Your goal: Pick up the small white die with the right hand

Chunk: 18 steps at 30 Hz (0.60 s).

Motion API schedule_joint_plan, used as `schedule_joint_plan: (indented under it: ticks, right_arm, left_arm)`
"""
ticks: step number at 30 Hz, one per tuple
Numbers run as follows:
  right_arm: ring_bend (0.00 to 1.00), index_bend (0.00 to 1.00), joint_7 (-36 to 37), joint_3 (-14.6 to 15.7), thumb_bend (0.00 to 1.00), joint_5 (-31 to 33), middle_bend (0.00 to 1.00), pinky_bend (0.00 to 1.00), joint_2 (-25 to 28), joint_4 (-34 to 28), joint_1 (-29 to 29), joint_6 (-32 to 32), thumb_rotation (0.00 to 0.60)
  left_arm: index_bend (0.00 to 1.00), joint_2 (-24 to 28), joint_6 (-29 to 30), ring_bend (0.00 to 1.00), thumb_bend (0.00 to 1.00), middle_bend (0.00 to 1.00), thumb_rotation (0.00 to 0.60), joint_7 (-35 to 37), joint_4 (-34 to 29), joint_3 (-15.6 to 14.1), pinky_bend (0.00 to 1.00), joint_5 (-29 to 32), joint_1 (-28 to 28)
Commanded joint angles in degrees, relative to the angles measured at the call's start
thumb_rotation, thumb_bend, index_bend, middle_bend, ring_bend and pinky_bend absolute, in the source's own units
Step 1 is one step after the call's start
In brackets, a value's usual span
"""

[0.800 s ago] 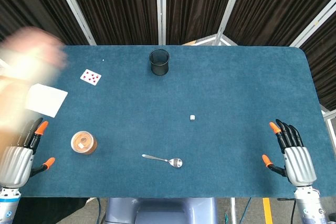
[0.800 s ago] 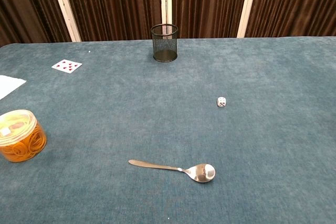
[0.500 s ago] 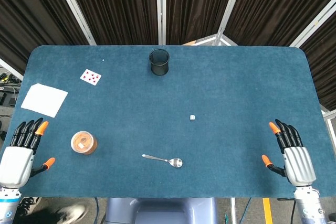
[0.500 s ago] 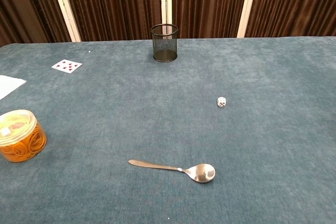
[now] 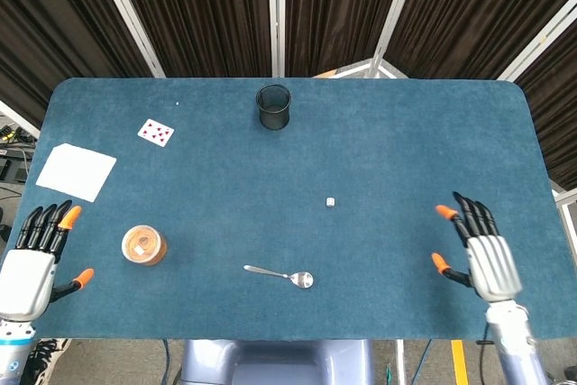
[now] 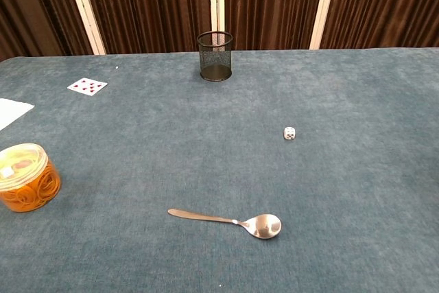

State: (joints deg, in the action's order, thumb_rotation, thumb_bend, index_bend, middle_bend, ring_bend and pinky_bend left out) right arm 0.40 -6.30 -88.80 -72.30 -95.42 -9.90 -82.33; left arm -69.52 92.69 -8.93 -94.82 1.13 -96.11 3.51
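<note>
The small white die point(image 5: 331, 202) lies alone on the blue cloth, a little right of the table's middle; the chest view shows the die point(image 6: 289, 133) with its dots. My right hand point(image 5: 478, 250) hovers near the front right edge, fingers spread and holding nothing, well to the right of the die and nearer the front. At the front left corner my left hand point(image 5: 34, 259) is also spread and empty. Neither hand appears in the chest view.
A black mesh cup point(image 5: 273, 106) stands at the back centre. A metal spoon point(image 5: 281, 274) lies near the front. A round amber container point(image 5: 143, 245), a playing card point(image 5: 155, 132) and a white sheet point(image 5: 75, 171) are on the left.
My right hand has shifted left and a bit forward over the table, toward the die. A blurred person's hand at the left edge, seen earliest, is gone. The die has not moved.
</note>
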Motion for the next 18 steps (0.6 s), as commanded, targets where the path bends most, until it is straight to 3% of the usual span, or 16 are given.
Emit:
schedule_joint_plan:
  ticks: [1, 10, 18]
  right_arm:
    - [0.00, 0.30, -3.7, -2.8, 0.21, 4.1, 0.04, 0.00, -2.0, -2.6, -4.5, 6.2, 0.600]
    - [0.00, 0.32, -12.8, -8.9, 0.21, 19.6, 0.05, 0.00, -10.3, -1.7, -14.6, 19.5, 0.600]
    - [0.00, 0.35, -20.8, -11.9, 0.16, 30.7, 0.06, 0.00, -18.4, 4.8, -22.2, 24.2, 0.600]
  left_arm:
    - [0.00, 0.0, -0.1, 0.00, 0.00, 0.00, 0.600, 0.0, 0.0, 0.2, 0.00, 0.2, 0.1]
    - [0.00, 0.3, -0.8, 0.00, 0.00, 0.00, 0.600, 1.1, 0.0, 0.7, 0.00, 1.3, 0.6]
    - [0.00, 0.5, -2.1, 0.00, 0.00, 0.00, 0.600, 3.0, 0.7, 1.4, 0.00, 3.0, 1.2]
